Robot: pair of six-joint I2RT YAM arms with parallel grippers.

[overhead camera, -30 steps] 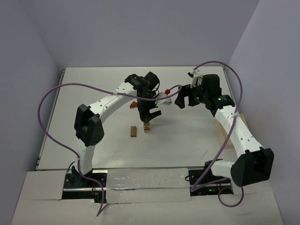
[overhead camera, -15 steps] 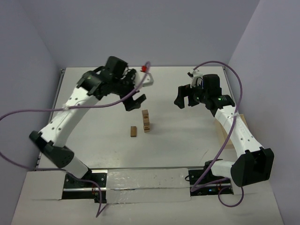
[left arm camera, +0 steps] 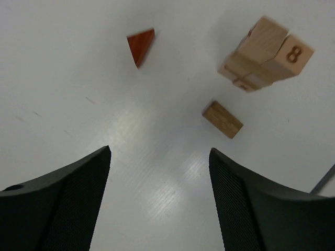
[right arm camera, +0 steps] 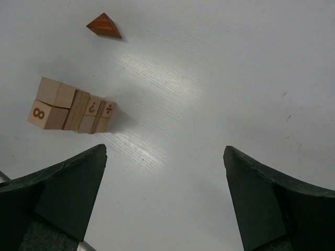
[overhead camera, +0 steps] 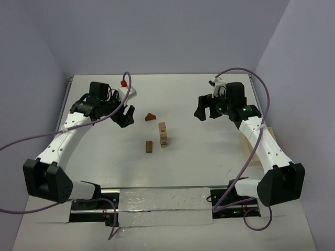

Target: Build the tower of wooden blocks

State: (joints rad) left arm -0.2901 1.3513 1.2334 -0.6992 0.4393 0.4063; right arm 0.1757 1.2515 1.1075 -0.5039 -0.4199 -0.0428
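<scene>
The wood block tower [overhead camera: 163, 134] stands mid-table, a narrow stack of tan cubes and a flat brick, an "8" cube near the top; it shows in the left wrist view [left arm camera: 265, 54] and the right wrist view [right arm camera: 70, 109]. A small tan-brown brick [overhead camera: 149, 146] lies beside it, also in the left wrist view [left arm camera: 222, 119]. A reddish-brown triangular block [overhead camera: 151, 116] lies behind the tower, seen in both wrist views [left arm camera: 140, 45] [right arm camera: 104, 25]. My left gripper [overhead camera: 125, 116] is open and empty, left of the tower. My right gripper [overhead camera: 204, 111] is open and empty, right of it.
A pale wooden tray [overhead camera: 261, 149] lies at the table's right edge, mostly hidden under my right arm. Purple cables loop over both arms. Grey walls close in the table at the back and sides.
My left gripper has let go at the tower and swung away to the left. The tower stands taller, and the reddish triangle is now uncovered. The right arm has not moved.
</scene>
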